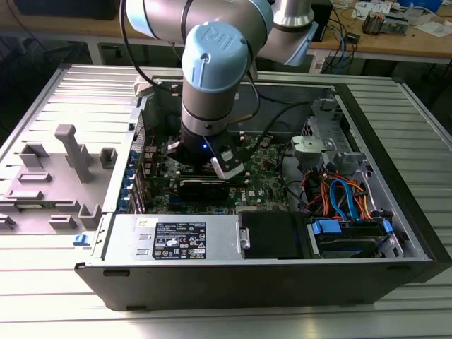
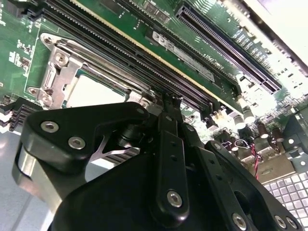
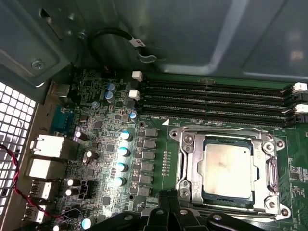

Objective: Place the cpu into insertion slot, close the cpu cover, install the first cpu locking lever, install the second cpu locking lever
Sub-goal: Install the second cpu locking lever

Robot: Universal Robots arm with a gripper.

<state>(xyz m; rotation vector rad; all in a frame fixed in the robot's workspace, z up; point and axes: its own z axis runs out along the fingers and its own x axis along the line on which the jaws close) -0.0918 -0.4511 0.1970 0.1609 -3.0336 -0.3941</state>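
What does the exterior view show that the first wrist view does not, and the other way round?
The exterior view gives the wider setting: the arm reaching down into the open computer case, and grey fixture blocks at the exterior view's left. The first wrist view gives the detail: the cpu sitting in the insertion slot, framed by the cpu cover, with the memory slots beside it and the claw close by. Both share the green motherboard.
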